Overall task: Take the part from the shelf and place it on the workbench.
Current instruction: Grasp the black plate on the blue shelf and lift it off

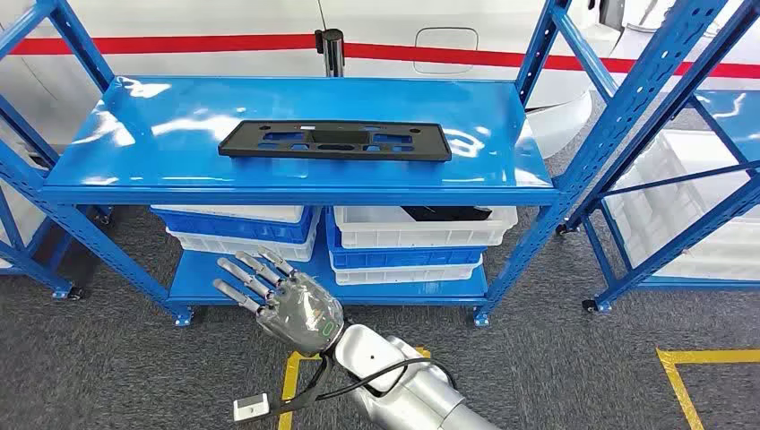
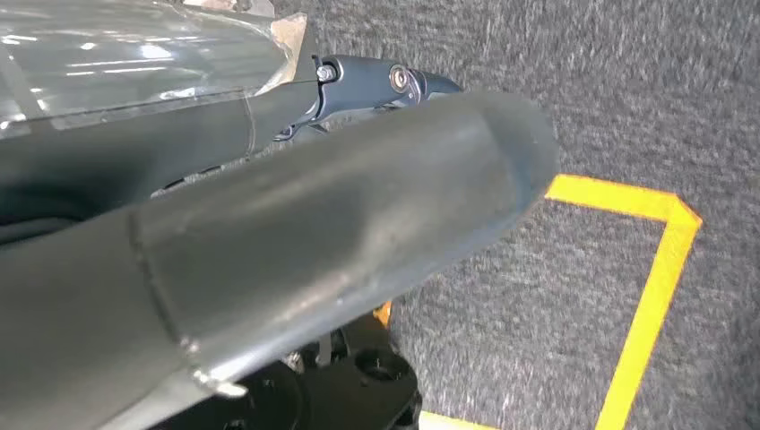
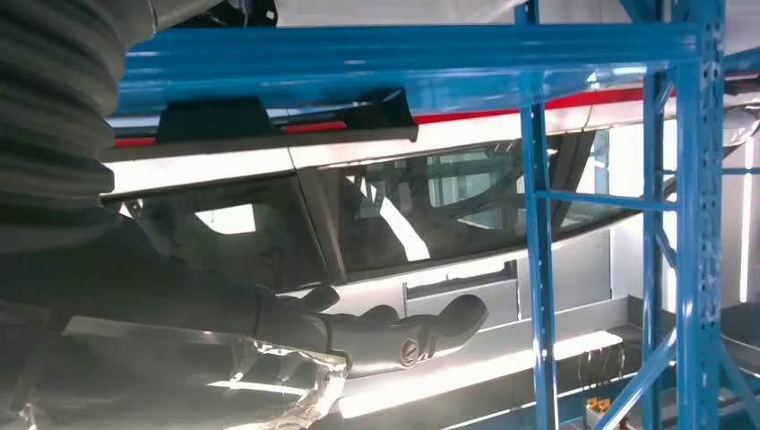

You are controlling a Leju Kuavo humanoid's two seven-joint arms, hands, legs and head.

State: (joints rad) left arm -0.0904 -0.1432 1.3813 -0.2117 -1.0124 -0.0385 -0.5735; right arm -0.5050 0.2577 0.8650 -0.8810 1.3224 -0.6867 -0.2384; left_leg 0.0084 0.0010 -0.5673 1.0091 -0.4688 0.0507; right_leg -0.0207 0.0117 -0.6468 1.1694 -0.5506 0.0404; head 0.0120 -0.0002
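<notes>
Black plastic part point(image 1: 334, 141): flat on top level of blue shelf point(image 1: 296, 184), lengthwise, near middle, untouched. Right hand point(image 1: 285, 299): raised in front of shelf, higher than top level, fingers spread and apart, holding nothing, well short of part. Left hand point(image 2: 269, 251): seen close above grey carpet point(image 2: 574, 107) with yellow tape point(image 2: 650, 287); fingers' state cannot be told. White and blue bins point(image 1: 408, 240): stacked on lower level. Second shelf point(image 1: 681, 134): just right of first.
</notes>
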